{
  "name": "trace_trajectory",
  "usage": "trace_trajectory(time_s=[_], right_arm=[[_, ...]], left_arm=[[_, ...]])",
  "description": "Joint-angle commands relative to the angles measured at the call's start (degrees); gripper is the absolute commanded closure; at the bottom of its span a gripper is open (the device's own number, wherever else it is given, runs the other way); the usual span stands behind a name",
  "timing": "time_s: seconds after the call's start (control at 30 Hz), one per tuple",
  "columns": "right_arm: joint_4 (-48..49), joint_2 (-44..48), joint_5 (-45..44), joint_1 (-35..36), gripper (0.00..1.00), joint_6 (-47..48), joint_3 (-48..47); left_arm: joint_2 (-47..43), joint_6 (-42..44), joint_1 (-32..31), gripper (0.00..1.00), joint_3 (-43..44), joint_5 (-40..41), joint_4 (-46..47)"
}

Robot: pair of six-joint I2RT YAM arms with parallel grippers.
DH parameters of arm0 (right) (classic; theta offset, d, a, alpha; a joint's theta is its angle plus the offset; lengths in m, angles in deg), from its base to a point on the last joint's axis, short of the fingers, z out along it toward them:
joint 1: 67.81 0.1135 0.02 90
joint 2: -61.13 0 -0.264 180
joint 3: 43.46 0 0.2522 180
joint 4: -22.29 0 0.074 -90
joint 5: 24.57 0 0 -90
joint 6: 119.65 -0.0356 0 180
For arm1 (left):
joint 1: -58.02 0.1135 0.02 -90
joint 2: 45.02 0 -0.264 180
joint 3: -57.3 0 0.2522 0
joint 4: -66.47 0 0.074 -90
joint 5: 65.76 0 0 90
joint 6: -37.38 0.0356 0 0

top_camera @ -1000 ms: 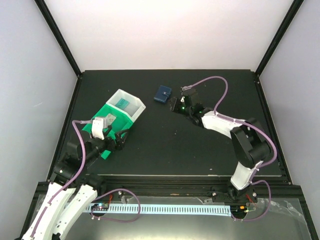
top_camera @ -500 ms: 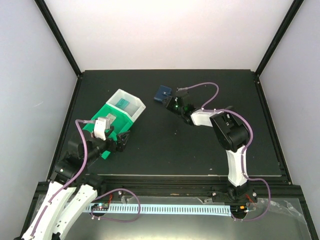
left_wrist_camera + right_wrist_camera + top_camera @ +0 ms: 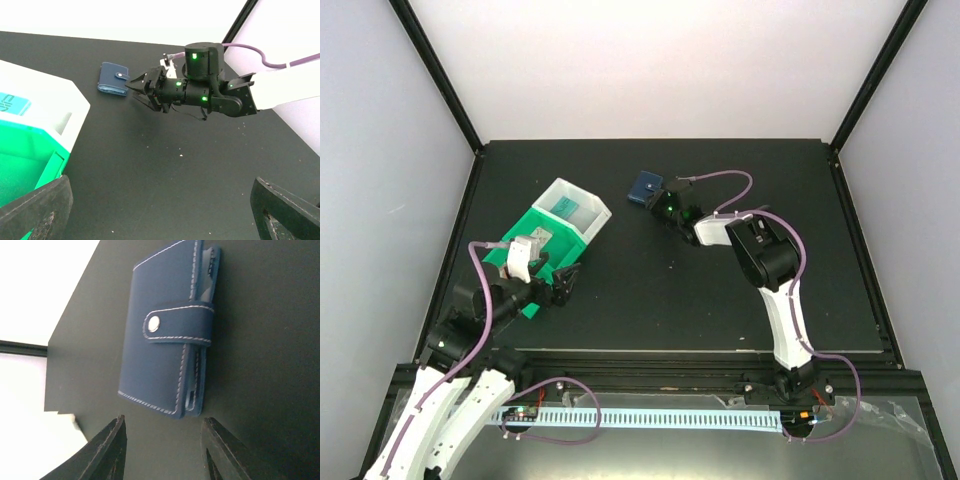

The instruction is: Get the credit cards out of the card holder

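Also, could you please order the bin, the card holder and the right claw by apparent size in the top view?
1. Green and white bin, clearly largest.
2. Card holder and right claw look about alike; the black claw blends into the mat, so I won't rank them.

In the top view the right gripper (image 3: 659, 202) now sits closer to the card holder (image 3: 645, 187) at upper centre. Its jaws are narrower than a second ago, and the right arm's elbow (image 3: 763, 252) stands further left.
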Motion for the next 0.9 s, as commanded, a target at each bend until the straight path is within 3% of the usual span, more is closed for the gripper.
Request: trace_trajectory(time_s=[0.0, 0.4, 0.7, 0.87], right_arm=[[1.9, -2.8, -1.1, -0.6, 0.57, -2.0, -2.4], [2.1, -6.0, -0.4, -1.6, 0.64, -4.9, -5.1], [2.2, -7.2, -0.1, -2.0, 0.79, -6.6, -6.6], [2.1, -7.5, 0.7, -2.4, 0.78, -7.3, -6.9]], left_arm=[[-1.0, 1.1, 0.4, 0.01, 1.1, -1.0, -0.1], [-0.8, 1.3, 0.4, 0.01, 0.9, -1.1, 0.1], [-0.5, 1.5, 0.4, 0.01, 0.9, -1.2, 0.2], [-0.2, 1.5, 0.4, 0.01, 0.9, -1.3, 0.2]])
